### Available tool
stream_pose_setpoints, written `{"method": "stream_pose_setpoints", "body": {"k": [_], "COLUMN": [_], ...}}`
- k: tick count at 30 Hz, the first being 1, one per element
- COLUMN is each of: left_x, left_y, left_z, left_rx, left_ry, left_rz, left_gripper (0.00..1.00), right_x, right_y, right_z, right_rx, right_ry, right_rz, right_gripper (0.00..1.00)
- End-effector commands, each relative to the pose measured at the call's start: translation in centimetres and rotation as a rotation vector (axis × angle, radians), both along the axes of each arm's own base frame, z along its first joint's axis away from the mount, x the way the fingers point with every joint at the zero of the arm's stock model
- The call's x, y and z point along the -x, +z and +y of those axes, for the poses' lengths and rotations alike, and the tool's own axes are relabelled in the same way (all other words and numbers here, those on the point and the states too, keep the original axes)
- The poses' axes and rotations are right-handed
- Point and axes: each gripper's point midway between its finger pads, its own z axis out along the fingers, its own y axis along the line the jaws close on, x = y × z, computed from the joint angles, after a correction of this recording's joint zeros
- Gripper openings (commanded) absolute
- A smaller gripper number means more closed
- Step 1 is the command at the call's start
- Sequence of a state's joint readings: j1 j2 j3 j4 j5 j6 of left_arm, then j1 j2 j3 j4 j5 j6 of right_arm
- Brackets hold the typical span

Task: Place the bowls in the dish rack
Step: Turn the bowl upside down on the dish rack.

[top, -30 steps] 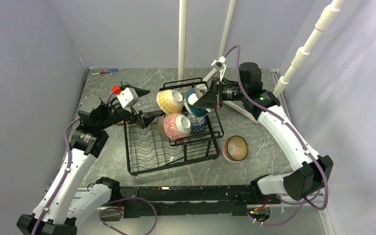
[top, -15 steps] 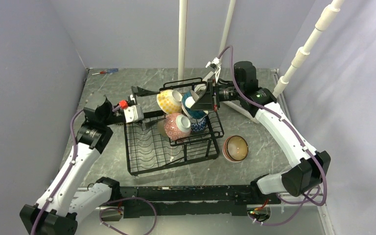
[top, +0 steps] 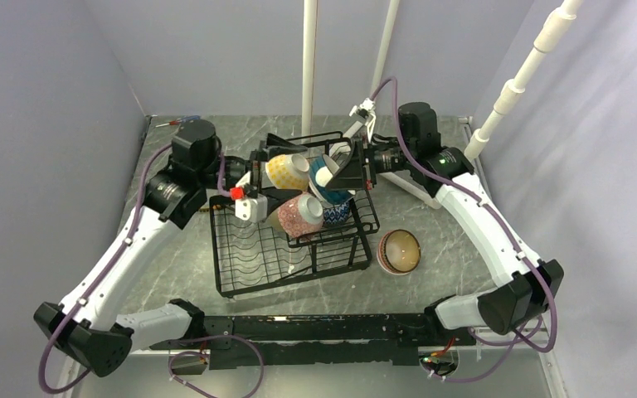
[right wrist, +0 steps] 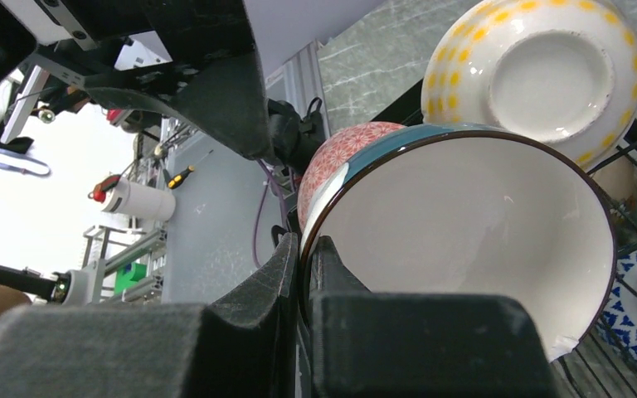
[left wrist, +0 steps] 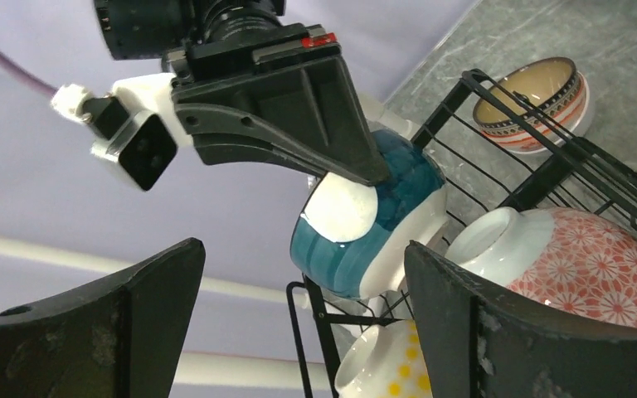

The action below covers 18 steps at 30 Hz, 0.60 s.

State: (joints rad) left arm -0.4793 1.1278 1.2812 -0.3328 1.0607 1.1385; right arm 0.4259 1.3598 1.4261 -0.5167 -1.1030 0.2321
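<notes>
Crowded upper basket (top: pixel 357 211) (lower tray (top: pixel 253 249) free)

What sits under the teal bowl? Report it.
A blue-white patterned bowl in the dish rack shows beneath the teal bowl; the teal bowl covers most of it, so its inside is hidden.

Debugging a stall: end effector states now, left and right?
Left end effector: open, holding nothing.
Right end effector: closed on the teal bowl, at its rim.

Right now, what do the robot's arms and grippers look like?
The left arm and right arm have white links and black joints, with a purple cable trailing along each. The left gripper and right gripper have broad black wedge-shaped fingers. A white camera block with a red part sits beside the left one.
</notes>
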Motion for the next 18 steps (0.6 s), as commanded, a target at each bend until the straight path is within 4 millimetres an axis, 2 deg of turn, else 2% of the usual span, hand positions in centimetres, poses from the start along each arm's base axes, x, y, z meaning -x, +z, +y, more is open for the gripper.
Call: {"method": "stream_pose_setpoints", "body": {"k": [1,11,18], "left_x": [1.0,1.8,1.0], "left_y": [-0.5,-2.5,-3.0], "left_z": [-1.0,-3.0,-4.3], "left_rx": [-0.084,-0.217,-0.254], "left_ry": [-0.098,-0.149,-0.115], "left_rz": [-0.118,-0.121,-0.179], "left_gripper": [0.95,0.95,0.95], "right_x": [2.3,4.3,4.9], "right_y": [4.9,6.3,5.9], "right_z": [-0.8,-1.2,-1.1], "right_rx": [-0.082,-0.133,-0.122], "right_ry": [0.055,0.088,0.106], "right_rz": [-0.179,-0.191,-0.179], "right_gripper": [0.00,0.00,0.00]}}
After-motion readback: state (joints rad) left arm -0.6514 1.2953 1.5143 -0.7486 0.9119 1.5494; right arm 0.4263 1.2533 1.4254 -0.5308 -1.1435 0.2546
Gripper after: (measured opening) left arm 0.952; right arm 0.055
